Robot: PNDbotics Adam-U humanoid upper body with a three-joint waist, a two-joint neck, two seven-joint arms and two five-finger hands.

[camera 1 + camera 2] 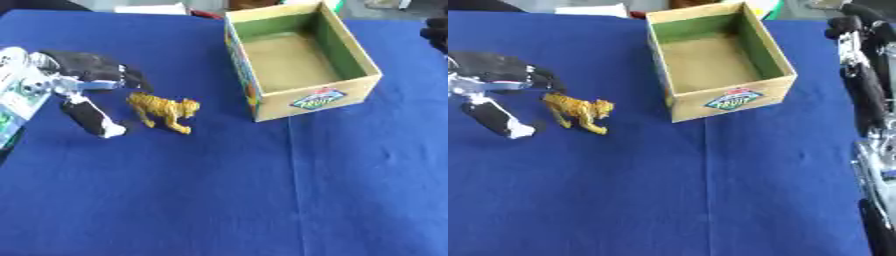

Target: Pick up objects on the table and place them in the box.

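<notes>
— Where's the tiger (163,111)?
— On the cloth (219,190), left of the empty box (360,60). My left hand (87,80) brackets it, fingers spread, nothing grasped. Next I must close on it.

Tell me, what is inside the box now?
Nothing shows inside the box: only its bare brown floor and green inner walls. The near wall covers a strip of the floor, so that part cannot be seen.
</notes>
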